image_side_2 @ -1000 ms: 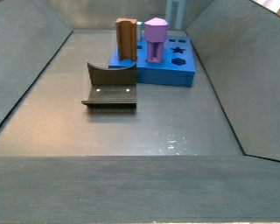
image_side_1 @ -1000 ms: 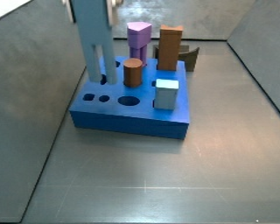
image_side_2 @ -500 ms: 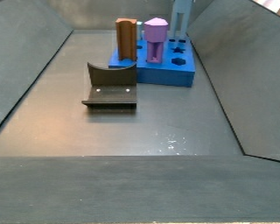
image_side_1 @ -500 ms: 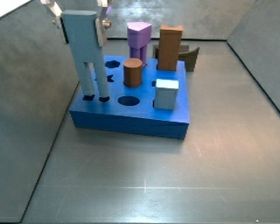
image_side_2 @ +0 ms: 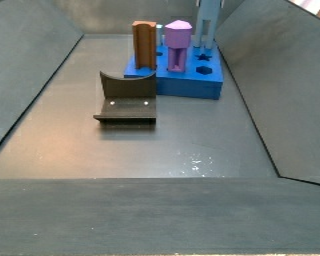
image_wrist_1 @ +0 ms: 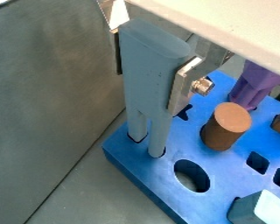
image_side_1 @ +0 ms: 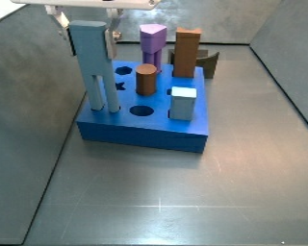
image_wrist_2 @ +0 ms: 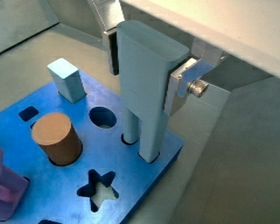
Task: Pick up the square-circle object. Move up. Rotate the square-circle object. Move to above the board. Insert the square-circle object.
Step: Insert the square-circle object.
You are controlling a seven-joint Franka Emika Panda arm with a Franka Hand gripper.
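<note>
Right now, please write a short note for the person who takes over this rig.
Gripper: shut on the square-circle object, at the board's corner near the grey wall.
Object: upright, its lower end in a hole of the board in both wrist views; depth unclear.
Other pegs stand in the board: purple peg, tall brown peg, round brown peg, pale block.
Done: pick, lift, rotate, move.
Left: finish insertion, release.

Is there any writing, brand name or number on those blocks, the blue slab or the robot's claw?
None can be read in any view.
The board, the square-circle object held upright over it by the gripper, the purple peg and the fixture all show plain surfaces.
</note>
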